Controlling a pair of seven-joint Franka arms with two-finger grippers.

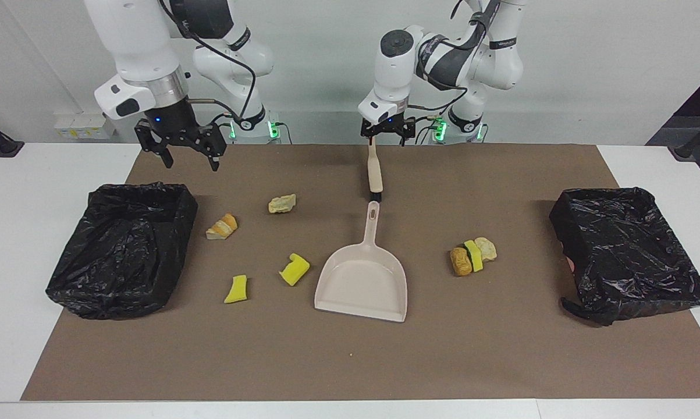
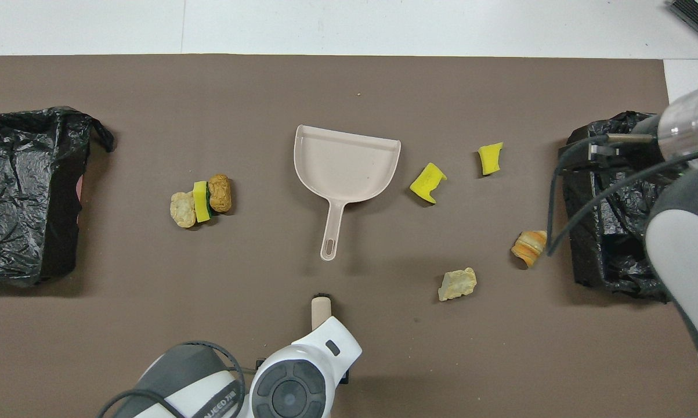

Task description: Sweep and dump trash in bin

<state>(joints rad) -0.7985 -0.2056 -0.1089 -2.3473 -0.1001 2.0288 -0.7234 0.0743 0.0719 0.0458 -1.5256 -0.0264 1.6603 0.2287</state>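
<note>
The trash lies scattered on the brown mat: a beige chunk [image 1: 282,203] [image 2: 457,284], an orange-tan chunk [image 1: 221,227] [image 2: 530,247], two yellow sponge bits [image 1: 294,269] [image 1: 236,289] [image 2: 427,183] [image 2: 490,158], and a tight cluster of three scraps [image 1: 473,256] [image 2: 201,200]. A beige dustpan [image 1: 362,279] [image 2: 346,165] lies mid-mat, its handle toward the robots. The beige brush [image 1: 375,169] [image 2: 320,305] lies in line with it, nearer the robots. My left gripper [image 1: 383,134] hangs open just above the brush handle's end. My right gripper [image 1: 190,160] is open, raised over the mat beside one bin.
Two bins lined with black bags stand on the mat, one at the right arm's end [image 1: 134,189] [image 2: 581,145], one at the left arm's end [image 1: 606,195] [image 2: 35,116]. In the overhead view the left arm's wrist [image 2: 302,383] covers most of the brush.
</note>
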